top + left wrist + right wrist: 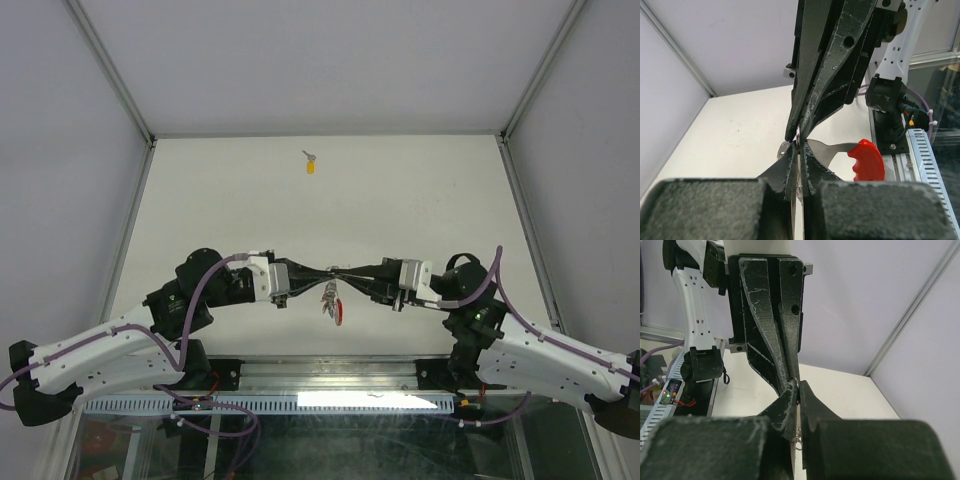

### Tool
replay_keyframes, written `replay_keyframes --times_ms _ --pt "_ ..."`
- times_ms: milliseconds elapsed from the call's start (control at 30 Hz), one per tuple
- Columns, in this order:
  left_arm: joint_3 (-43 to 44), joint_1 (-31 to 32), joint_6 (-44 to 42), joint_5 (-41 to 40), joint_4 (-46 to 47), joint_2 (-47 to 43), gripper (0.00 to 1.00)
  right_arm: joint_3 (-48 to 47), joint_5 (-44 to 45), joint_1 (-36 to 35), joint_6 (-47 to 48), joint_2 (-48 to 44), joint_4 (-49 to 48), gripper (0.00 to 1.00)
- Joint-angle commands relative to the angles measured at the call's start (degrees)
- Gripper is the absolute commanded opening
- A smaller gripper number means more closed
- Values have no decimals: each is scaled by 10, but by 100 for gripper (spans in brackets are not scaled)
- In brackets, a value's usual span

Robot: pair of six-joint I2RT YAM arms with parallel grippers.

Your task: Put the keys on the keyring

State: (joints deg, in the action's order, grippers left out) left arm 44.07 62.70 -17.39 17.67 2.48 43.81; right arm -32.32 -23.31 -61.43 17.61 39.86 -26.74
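The left gripper reaches in from the left side of the tabletop. Its fingers are pressed together on a thin wire ring of the keyring. A yellow-headed key lies flat near the middle of the far edge, well apart from both grippers and straight beyond their tips. The keyring hangs over the centre, near the near edge, with its long axis dropping below the fingertips and its red strip at the free end. The right gripper reaches in from the right, fingers shut with nothing between them, tip to tip with the left. Neither arm is clearly nearer the key, but only the right is free to fetch it.
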Motion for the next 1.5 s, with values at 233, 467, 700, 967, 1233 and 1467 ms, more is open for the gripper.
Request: replay_keyframes --times_ms 233,467,700,967,1233,1467 --pt "28 7 -33 -31 3 8 0 -45 -7 -4 26 -6 149 15" --pt "44 7 -50 -37 -32 19 0 -72 -10 -4 49 -1 218 3" --pt "64 7 -73 -51 -73 29 0 -101 -7 -4 73 8 299 9" --pt "92 7 -89 -51 -112 46 0 -125 -9 -4 94 26 352 16" --pt "125 7 -112 -46 -161 71 0 -137 -7 -4 105 35 372 11" --pt "146 8 -133 -54 -198 83 0 -144 13 -4 105 36 392 0"
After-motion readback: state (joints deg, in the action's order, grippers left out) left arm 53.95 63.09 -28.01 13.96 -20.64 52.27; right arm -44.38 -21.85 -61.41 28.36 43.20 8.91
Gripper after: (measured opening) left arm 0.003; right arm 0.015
